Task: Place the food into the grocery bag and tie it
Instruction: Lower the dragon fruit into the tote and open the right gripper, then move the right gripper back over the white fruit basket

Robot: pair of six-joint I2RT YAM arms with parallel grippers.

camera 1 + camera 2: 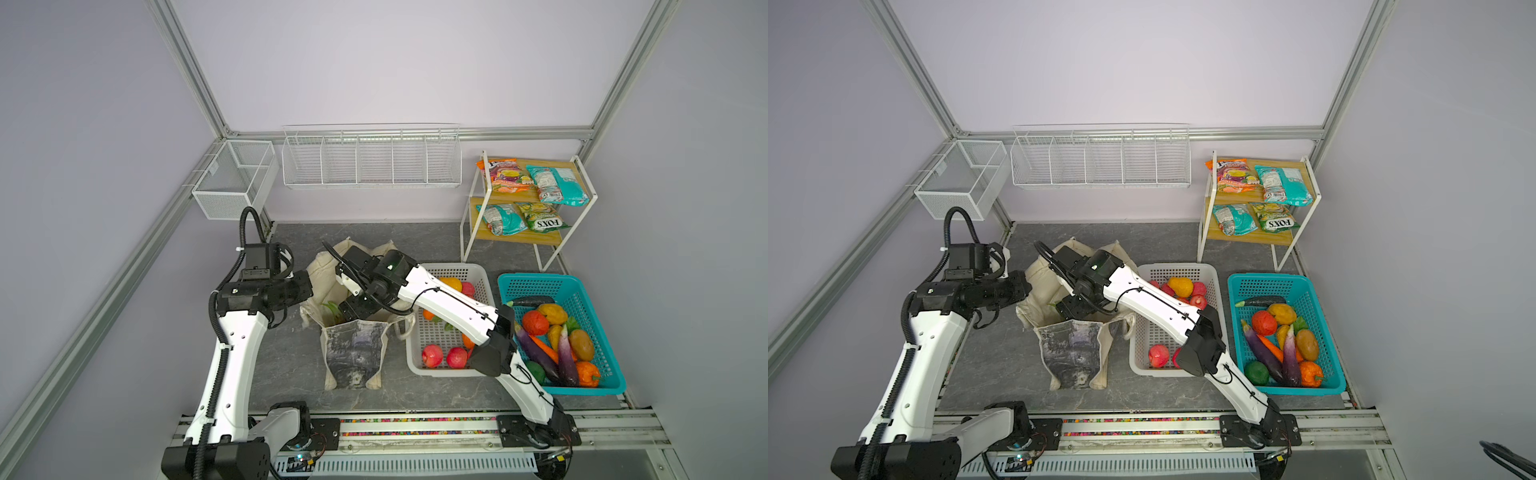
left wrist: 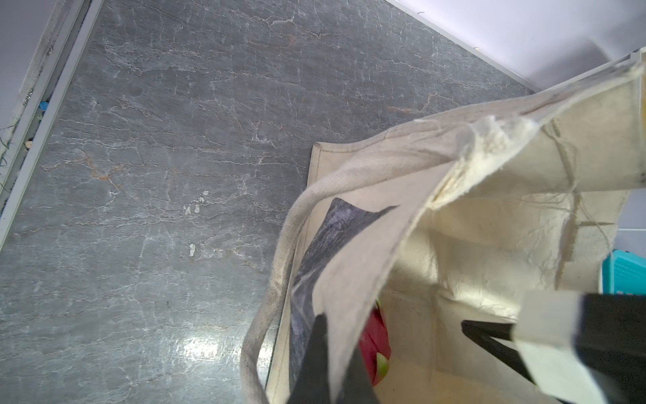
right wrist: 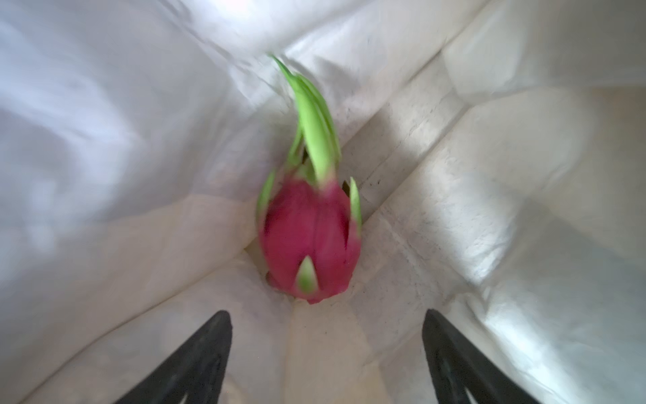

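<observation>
Grey marble-look tabletop (image 1: 286, 365): left gripper (image 2: 330, 370) pinches the rim of the cream canvas grocery bag (image 1: 353, 353); right gripper (image 3: 325, 314), fingers spread, hangs inside above the pink dragon fruit (image 3: 311, 241) on the bag's floor, long axis running away from the fingers, green tip farthest. Best lifted straight out, clear of cloth.

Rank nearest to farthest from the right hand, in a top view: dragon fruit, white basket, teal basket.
1. dragon fruit: inside the bag, left of both baskets.
2. white basket: just right of the bag.
3. teal basket: far right, beyond the white one.
</observation>
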